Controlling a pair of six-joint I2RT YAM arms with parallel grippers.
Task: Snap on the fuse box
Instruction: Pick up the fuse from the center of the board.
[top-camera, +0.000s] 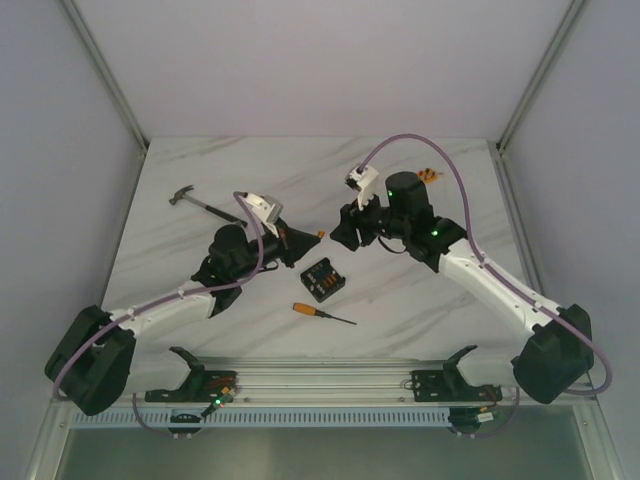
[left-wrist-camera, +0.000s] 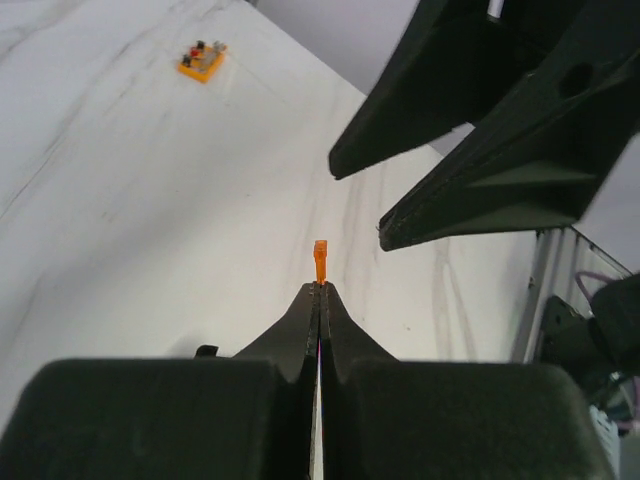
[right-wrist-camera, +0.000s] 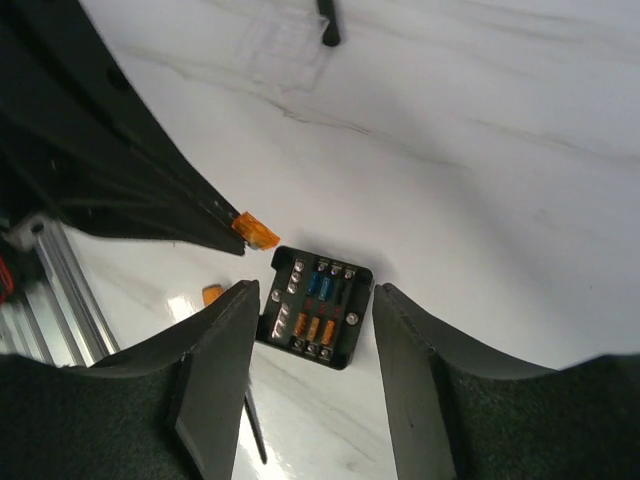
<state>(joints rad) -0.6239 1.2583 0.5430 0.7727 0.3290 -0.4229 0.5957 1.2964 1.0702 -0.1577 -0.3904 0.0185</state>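
Top view first. The small black squarish plastic fuse box (top-camera: 323, 279) sits flat on the white marble-patterned table (top-camera: 400, 300) near its middle. The two arms meet just above it, at its 12 o'clock. The left gripper (top-camera: 316, 237) comes in from 9 o'clock, its black fingers pressed together on a small orange blade fuse (top-camera: 320, 235). The right gripper (top-camera: 338, 234) faces it from 3 o'clock, and its opening is hard to read here. At the box's 6 o'clock lies a slim screwdriver with an orange handle and dark shaft (top-camera: 322, 314). A metal-headed hammer (top-camera: 200, 203) lies out at 10 o'clock. A small orange block with dark dots (top-camera: 430, 176) rests far off at 2 o'clock.

Over to the left wrist. The tapered matte fingers are shut tight, seam to seam. The orange fuse (left-wrist-camera: 320, 262) stands upright out of their tips at 12 o'clock. The right gripper's two dark wedge fingers (left-wrist-camera: 470, 190) hang apart from the fuse at 2 o'clock. The orange block (left-wrist-camera: 202, 61) is at 10 o'clock.

Now the right wrist. The jaws are spread wide and grip nothing. The fuse box (right-wrist-camera: 315, 305) shows on the table between them, with rows of orange and blue fuses in its top face. The left gripper's pinched fuse (right-wrist-camera: 256, 232) hovers at the box's 10 o'clock, beside its corner. The screwdriver's orange handle (right-wrist-camera: 212, 295) lies on the marble at 9 o'clock.
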